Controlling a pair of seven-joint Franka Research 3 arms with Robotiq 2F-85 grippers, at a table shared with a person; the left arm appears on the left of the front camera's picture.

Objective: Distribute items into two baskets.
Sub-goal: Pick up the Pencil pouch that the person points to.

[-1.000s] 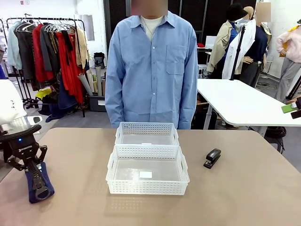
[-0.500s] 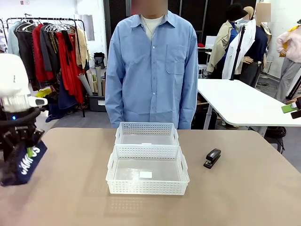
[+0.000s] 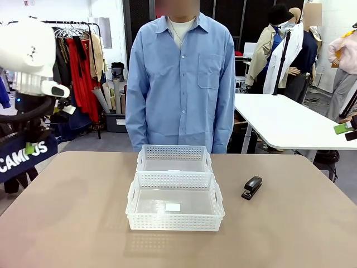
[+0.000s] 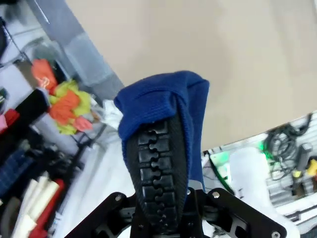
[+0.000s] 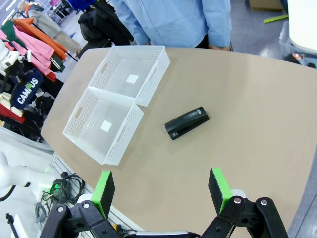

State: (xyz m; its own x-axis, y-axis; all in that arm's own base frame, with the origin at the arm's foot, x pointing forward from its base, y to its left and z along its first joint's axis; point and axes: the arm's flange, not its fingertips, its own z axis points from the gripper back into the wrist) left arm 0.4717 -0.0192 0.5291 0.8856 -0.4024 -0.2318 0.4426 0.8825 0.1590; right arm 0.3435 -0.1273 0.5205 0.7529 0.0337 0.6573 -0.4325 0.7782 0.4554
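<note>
At the desk's [image 3: 290, 229] left edge, we find the left claw [image 3: 29, 146] clamped on the navy "CAMPUS" pouch [image 3: 14, 162]. The pouch hangs clear of the surface, well apart from the near basket [image 3: 174, 223] and the far basket [image 3: 174, 151], which touch end to end. Neither holds an item yet. We note the right claw [image 5: 161, 191] wide open and empty, high up and well to the right of the black stapler [image 3: 252, 187], which lies on the desk just right of the near basket. We judge the pouch transfer to be in hand. The next move calls for carrying it rightward over one basket, lowering, then releasing. Soft fabric may drape over the rim.
</note>
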